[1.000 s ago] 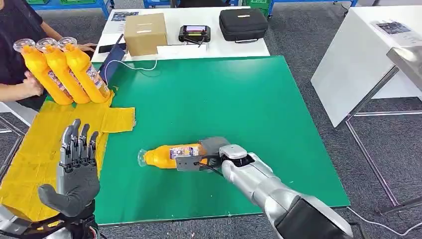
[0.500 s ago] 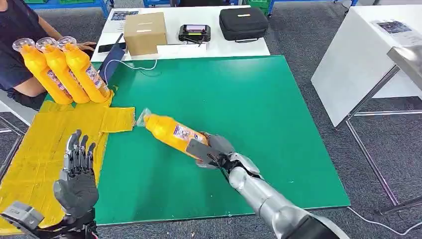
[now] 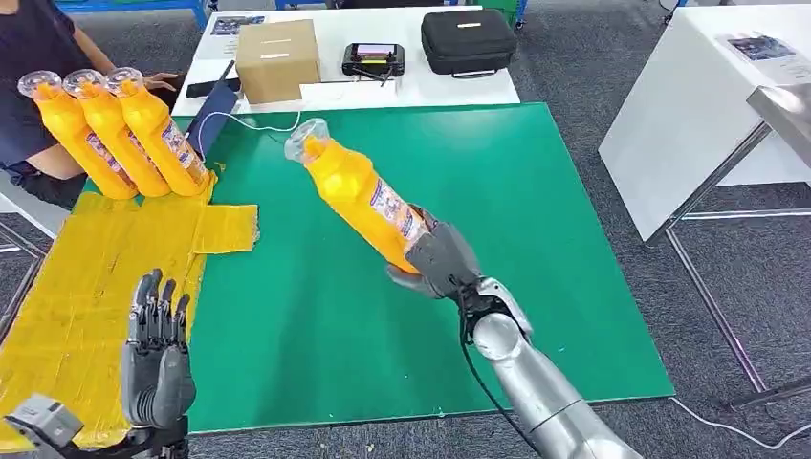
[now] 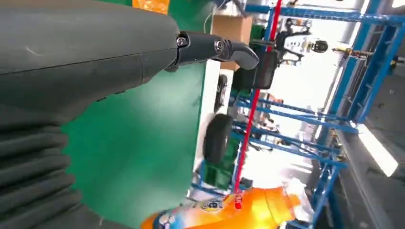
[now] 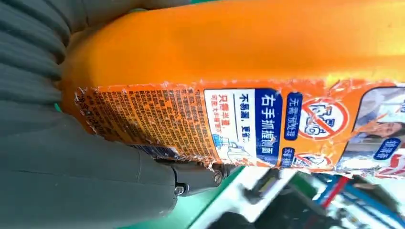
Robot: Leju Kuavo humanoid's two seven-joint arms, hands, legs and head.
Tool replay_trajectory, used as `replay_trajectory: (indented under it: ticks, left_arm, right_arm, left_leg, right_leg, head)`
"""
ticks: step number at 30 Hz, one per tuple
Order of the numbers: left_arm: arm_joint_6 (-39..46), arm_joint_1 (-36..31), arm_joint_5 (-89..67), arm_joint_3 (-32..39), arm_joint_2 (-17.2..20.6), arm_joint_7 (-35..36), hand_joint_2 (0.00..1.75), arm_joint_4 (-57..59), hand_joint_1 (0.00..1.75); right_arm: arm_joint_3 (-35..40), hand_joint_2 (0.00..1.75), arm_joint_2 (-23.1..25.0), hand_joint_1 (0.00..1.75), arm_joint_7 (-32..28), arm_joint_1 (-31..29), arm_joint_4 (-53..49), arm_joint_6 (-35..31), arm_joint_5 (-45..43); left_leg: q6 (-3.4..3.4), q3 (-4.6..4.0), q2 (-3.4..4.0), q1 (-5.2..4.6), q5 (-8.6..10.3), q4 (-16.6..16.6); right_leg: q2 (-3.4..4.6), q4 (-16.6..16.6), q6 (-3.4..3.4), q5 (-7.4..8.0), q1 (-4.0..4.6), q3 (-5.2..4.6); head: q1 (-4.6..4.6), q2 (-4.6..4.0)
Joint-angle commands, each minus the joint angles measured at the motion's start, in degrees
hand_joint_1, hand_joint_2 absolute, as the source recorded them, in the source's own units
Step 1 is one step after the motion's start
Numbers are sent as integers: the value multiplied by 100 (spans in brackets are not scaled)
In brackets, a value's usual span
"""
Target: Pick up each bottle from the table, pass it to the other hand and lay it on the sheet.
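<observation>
Gripping an orange bottle (image 3: 359,196) by its base, the right hand (image 3: 435,258) holds it lifted above the green desk (image 3: 536,201).

The bottle tilts up and away from the robot, its clear cap end toward the far left and its blue-and-white label facing up; the right wrist view shows the grey thumb and palm wrapped against the labelled base. The left hand (image 3: 156,354) holds nothing, raised with fingers apart and pointing up, low at the near left over the yellow sheet (image 3: 67,287), well apart from the bottle. Three more orange bottles (image 3: 115,134) stand side by side at the sheet's far end, next to a person's arm (image 3: 48,163). Beyond the green mat, a cardboard box (image 3: 277,59), a handheld controller (image 3: 374,60) and a black case (image 3: 469,43) sit on a white desk (image 3: 421,91).
</observation>
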Motion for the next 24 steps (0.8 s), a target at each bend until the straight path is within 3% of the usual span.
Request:
replay_trajectory:
  ticks: [1,6,11,13,24]
  left_arm:
    - [-1024,123,1404,322,27,433,175,221,0]
    - [-1519,185,1737,430,-44,407,175,121,0]
    - [-1679,200,1753,398,-84,441,175,92,0]
    - [-1725,227,1761,379,-92,429,175,71,0]
    - [-1664,228,1456,444,-126,200,175,-4,0]
  right_arm:
    - [1094,175,-106,175,83,-411,-367,321,-22]
    - [1847,175,111,171,191,-621,-294,608,253]
    - [2332,175,284,173,264,-794,-83,708,306]
    - [2441,175,350,175,289,-820,-39,752,294]
    - [2988,175,587,175,388,-767,-2,1038,113]
  left_leg:
    - [-4,18,-6,2,-7,-1]
    - [-8,15,19,5,-14,5]
    - [-3,4,0,2,-4,-1]
    - [-5,15,3,7,-12,4]
    - [-4,5,-5,5,-4,-2]
  right_leg:
    - [51,2,-11,-4,-4,12]
    - [79,10,-14,-3,-2,4]
    - [37,3,-8,-1,-2,-1]
    - [62,6,-13,-6,0,9]
    - [37,0,-9,-3,0,4]
  head:
    - [0,0]
    - [0,0]
    - [0,0]
    - [0,0]
    - [0,0]
